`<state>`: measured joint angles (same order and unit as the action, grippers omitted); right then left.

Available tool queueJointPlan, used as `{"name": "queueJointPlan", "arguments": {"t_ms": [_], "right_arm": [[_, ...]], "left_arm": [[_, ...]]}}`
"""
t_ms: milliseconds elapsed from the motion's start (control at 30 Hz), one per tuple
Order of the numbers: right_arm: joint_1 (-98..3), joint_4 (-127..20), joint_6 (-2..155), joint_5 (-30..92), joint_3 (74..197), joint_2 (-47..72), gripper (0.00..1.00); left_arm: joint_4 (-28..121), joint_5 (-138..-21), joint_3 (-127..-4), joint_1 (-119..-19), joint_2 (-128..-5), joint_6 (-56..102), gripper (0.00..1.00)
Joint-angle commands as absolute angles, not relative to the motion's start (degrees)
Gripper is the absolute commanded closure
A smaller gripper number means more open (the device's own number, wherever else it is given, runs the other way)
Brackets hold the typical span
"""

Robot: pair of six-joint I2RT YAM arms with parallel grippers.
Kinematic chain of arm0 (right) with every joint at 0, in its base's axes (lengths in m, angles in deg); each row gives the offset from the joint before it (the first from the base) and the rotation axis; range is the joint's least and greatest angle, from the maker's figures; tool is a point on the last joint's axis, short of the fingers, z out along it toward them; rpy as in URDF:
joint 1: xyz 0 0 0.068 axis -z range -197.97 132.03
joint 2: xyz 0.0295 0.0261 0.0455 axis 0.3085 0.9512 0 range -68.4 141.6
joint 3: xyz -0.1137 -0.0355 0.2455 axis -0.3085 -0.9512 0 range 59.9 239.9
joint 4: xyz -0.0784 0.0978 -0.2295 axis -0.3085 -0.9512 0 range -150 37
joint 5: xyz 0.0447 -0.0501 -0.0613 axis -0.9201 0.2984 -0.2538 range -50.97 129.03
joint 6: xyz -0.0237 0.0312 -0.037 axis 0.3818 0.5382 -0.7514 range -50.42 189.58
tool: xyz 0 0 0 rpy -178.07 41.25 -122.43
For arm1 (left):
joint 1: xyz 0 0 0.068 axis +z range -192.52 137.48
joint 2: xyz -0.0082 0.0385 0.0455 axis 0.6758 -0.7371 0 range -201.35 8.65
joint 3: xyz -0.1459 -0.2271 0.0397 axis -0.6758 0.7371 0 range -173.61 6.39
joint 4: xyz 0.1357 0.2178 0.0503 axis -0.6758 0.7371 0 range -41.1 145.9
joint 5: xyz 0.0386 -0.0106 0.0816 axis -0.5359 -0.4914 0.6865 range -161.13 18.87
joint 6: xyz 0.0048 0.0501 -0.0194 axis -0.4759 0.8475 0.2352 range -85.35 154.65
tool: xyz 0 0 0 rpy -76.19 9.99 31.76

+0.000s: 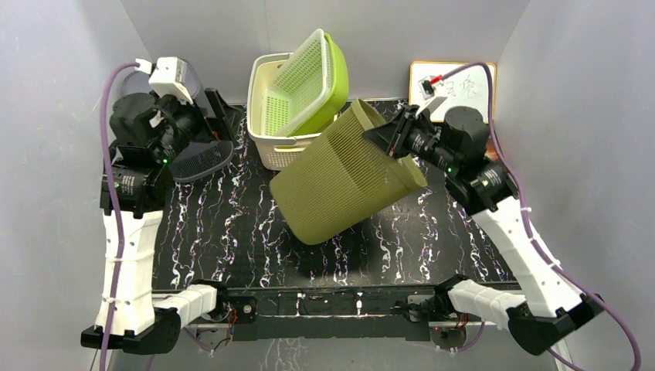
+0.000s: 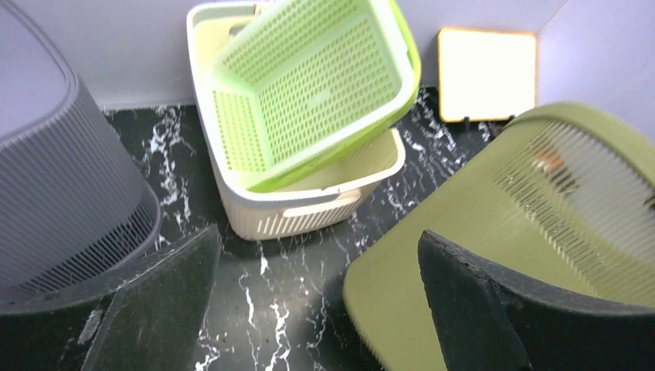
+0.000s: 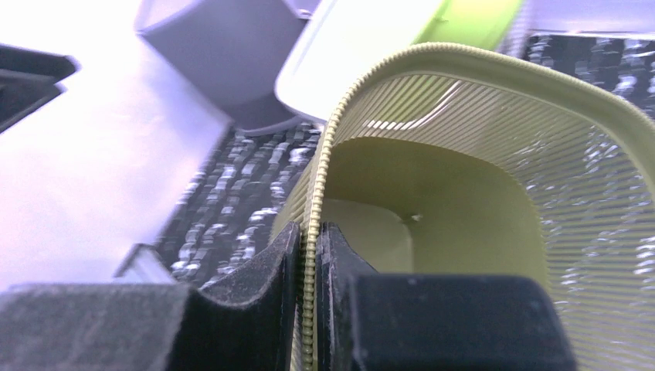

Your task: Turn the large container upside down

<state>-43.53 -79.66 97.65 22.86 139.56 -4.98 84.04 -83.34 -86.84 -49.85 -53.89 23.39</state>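
The tipping step was judged to be in hand. The large container (image 1: 347,182), an olive ribbed bin, was held tilted above the middle of the table (image 1: 216,232), with its mouth turned up toward the far right and its base low toward the near side. Whether the base touched the table could not be told. Its rim was pinched between the fingers of the right hand (image 3: 309,263), one inside the wall and one outside. The left hand (image 2: 317,309) was spread wide and held nothing.

For the next move, further rotation about the gripped rim was thought to be called for, with the mouth brought down flat and kept apart from the white basket (image 1: 266,147) just behind it.

No brand or label was seen. Dark marks were made out on the whiteboard (image 1: 463,89), but they could not be read.
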Motion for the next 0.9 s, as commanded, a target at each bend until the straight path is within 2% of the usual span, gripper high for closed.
{"name": "queueJointPlan", "arguments": {"t_ms": [0,100,200,367,567,733,867], "right_arm": [[-43.9,-55.7,112.3,19.8,131.0,-10.7,1.0],[-44.9,-41.8,121.8,20.0,119.3,-12.9,1.0],[-50.0,-31.4,126.1,24.1,111.9,-13.3,1.0],[-63.7,-20.2,125.0,36.4,107.0,-10.3,1.0],[-76.4,1.3,124.9,45.9,102.7,-2.8,1.0],[-79.0,17.4,127.4,55.0,96.3,3.2,1.0],[-78.6,26.7,132.8,56.5,92.0,9.3,1.0]], "left_arm": [[86.2,-85.8,-94.0,-50.0,-54.7,20.8,0.02],[85.5,-85.7,-96.2,-50.0,-54.5,19.8,0.02],[86.0,-86.6,-99.2,-50.0,-55.0,18.9,0.02],[84.7,-87.2,-101.1,-50.0,-54.2,16.9,0.02],[84.4,-88.0,-101.0,-50.0,-54.0,16.5,0.02],[84.2,-87.8,-101.1,-50.0,-53.5,16.0,0.01],[84.6,-88.4,-101.1,-50.0,-53.8,16.0,0.02]]}}
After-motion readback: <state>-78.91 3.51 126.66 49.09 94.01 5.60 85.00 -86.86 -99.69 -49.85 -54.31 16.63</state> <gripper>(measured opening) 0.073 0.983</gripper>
